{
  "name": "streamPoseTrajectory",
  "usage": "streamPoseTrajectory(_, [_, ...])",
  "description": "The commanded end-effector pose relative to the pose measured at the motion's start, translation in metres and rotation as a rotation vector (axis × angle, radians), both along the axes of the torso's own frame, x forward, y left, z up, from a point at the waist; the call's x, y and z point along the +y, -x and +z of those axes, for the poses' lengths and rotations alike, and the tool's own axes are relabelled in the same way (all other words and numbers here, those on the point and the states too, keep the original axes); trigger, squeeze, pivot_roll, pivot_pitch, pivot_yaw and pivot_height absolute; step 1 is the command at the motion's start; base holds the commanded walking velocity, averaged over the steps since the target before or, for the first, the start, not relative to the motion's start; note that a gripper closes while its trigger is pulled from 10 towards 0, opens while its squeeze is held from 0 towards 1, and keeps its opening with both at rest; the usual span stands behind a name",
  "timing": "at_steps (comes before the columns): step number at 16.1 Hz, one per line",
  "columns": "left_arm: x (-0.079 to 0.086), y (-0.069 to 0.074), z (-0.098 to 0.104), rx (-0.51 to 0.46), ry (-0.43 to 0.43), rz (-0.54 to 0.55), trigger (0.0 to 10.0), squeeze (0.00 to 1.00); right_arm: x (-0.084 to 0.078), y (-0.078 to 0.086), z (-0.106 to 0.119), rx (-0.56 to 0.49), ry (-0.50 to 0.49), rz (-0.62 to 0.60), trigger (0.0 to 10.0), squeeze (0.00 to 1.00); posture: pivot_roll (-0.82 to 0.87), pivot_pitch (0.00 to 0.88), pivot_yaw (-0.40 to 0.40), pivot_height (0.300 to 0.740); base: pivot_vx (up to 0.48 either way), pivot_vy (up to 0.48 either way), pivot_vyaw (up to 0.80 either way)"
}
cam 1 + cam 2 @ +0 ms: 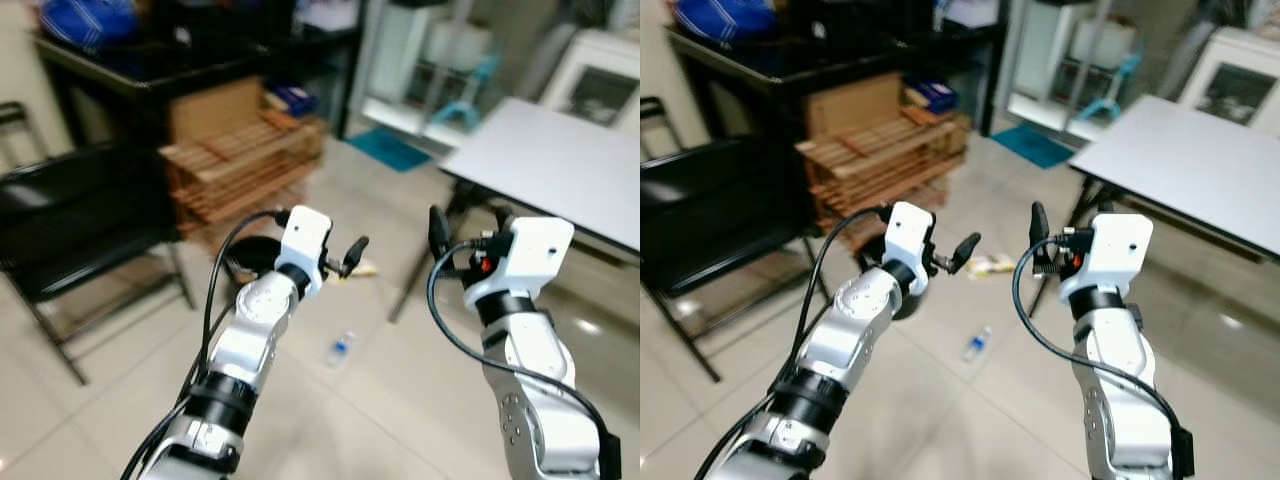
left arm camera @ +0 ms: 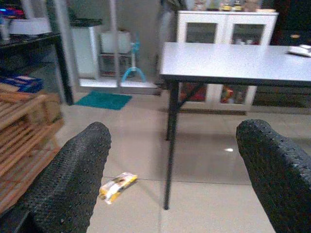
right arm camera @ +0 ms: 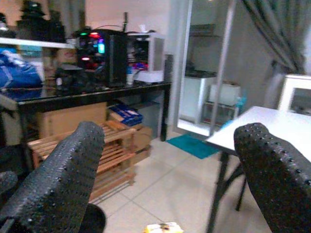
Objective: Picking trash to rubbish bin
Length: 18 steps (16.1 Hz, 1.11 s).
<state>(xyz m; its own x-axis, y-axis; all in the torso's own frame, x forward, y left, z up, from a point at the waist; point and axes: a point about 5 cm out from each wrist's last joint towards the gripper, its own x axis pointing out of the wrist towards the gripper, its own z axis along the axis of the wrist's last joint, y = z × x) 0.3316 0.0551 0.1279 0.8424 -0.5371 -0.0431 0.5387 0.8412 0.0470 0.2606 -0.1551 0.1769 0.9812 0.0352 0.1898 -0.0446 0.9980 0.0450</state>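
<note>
both arms are raised, the left gripper [image 2: 170,179] and right gripper [image 3: 170,179] spread wide and holding nothing. a yellow wrapper [image 2: 116,186] lies on the tiled floor [image 1: 400,400] near the table leg [image 2: 168,155], a small bottle [image 1: 341,348] nearer the robot.

Two trash items on the floor: one yellow wrapper [image 2: 117,186], one small bottle [image 1: 341,348].
</note>
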Motion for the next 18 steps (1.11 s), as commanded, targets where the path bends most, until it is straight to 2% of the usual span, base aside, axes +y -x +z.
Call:
streamPoseTrajectory(1, [-0.012, 0.0002, 0.0045, -0.006, 0.011, -0.04, 10.0, 0.0, -0.0089, 0.0007, 0.0002, 0.003, 0.011, -0.031, 10.0, 0.0, 0.12, 0.0, -0.056, 0.74, 0.0, -0.412, 0.0])
streamPoseTrajectory(6, [-0.0097, -0.0013, 0.0017, 0.007, 0.008, -0.033, 10.0, 0.0, -0.0092, 0.0011, -0.0009, 0.008, 0.012, -0.042, 10.0, 0.0, 0.13, 0.0, -0.055, 0.74, 0.0, -0.048, 0.0])
streamPoseTrajectory(10, [-0.0099, -0.0022, 0.0007, 0.018, 0.012, -0.04, 10.0, 0.0, -0.0125, 0.0017, -0.0009, 0.008, 0.015, -0.057, 10.0, 0.0, 0.12, 0.0, -0.049, 0.74, 0.0, -0.48, -0.77])
streamPoseTrajectory(18, [-0.0112, -0.0027, -0.0007, 0.027, 0.01, -0.041, 10.0, 0.0, -0.0131, 0.0041, -0.0013, 0.006, 0.017, -0.063, 10.0, 0.0, 0.11, 0.0, -0.046, 0.74, 0.0, -0.475, 0.0])
